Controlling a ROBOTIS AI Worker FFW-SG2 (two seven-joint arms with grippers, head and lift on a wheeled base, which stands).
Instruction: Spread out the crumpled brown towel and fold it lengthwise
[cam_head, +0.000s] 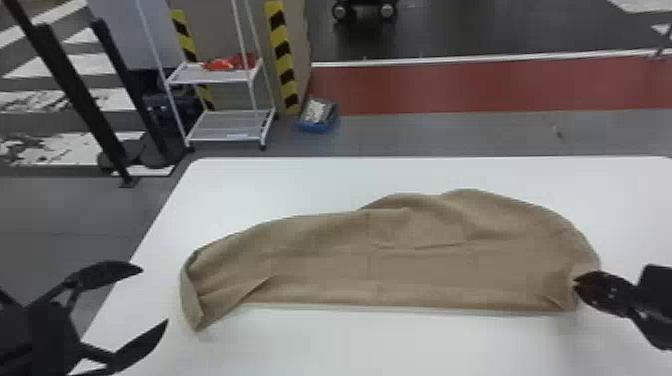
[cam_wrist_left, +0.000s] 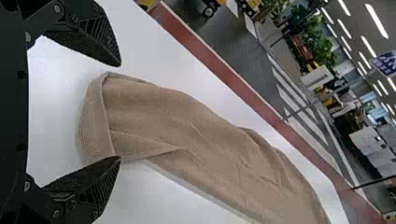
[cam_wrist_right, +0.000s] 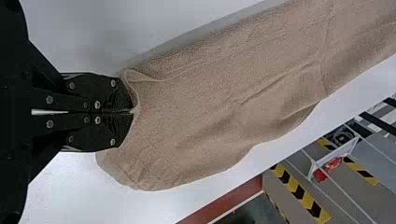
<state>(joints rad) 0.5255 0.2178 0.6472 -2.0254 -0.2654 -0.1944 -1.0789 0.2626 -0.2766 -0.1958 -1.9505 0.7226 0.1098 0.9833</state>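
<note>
Although the white tabletop (cam_head: 310, 345) offers a flat surface for spreading, the brown towel (cam_head: 350, 260) is laid across its middle, from near the left edge to the right part, in a long, uneven heap. The weight is judged to be light and the cloth soft and limp, with no stiffness to be relied on; little harm is to be feared from a firm pinch. Enough grip should be given by the matte, slightly rough weave, but a single layer could easily be missed, or two be caught together.

Over the tabletop's left edge, the left gripper (cam_head: 155, 296) is held with its fingers spread and nothing pinched between them. Above the tabletop's right side, the near corner of the cloth is pinched by the right gripper (cam_head: 576, 282), whose fingers are pressed nearly together.

Towards the tabletop's left edge, the end of the cloth is turned over in a narrow band (cam_head: 187, 295), and a hold is best taken at its near corner (cam_head: 198, 320), with the fingertips set low and the layers checked. If only the turned-over band is lifted, the end may be left doubled. Once both near corners are held, the cloth should be drawn taut by a gentle pull towards opposite sides of the tabletop, so that the diagonal fold (cam_head: 257, 291) and the small creases (cam_head: 430, 246) over the tabletop's middle are eased out.
</note>
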